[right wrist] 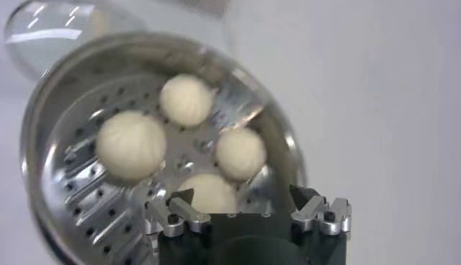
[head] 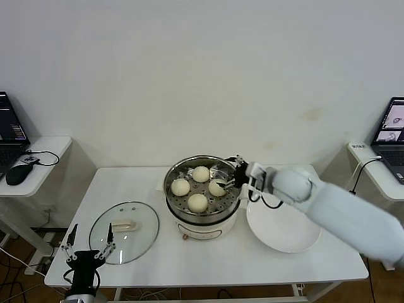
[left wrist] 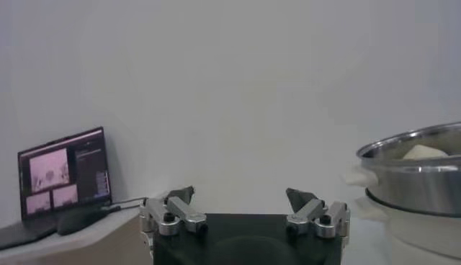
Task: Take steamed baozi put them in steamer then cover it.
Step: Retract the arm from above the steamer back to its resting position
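Note:
The steel steamer (head: 172, 199) stands mid-table on its cream base, and several off-white baozi (head: 197, 202) lie on its perforated tray. My right gripper (head: 226, 177) hovers open over the pot's right rim, just above the nearest baozi (head: 216, 187), holding nothing. In the right wrist view that baozi (right wrist: 209, 193) sits just beyond the spread fingers of the right gripper (right wrist: 236, 199). The glass cover (head: 124, 240) with its cream handle lies flat on the table left of the steamer. My left gripper (head: 88, 250) waits open at the table's front left edge, beside the cover.
An empty white plate (head: 284, 228) lies right of the steamer under my right arm. Side tables with laptops (head: 11, 136) stand at both sides. From the left wrist view the steamer (left wrist: 418, 180) rises at the right and a laptop (left wrist: 65, 176) at the left.

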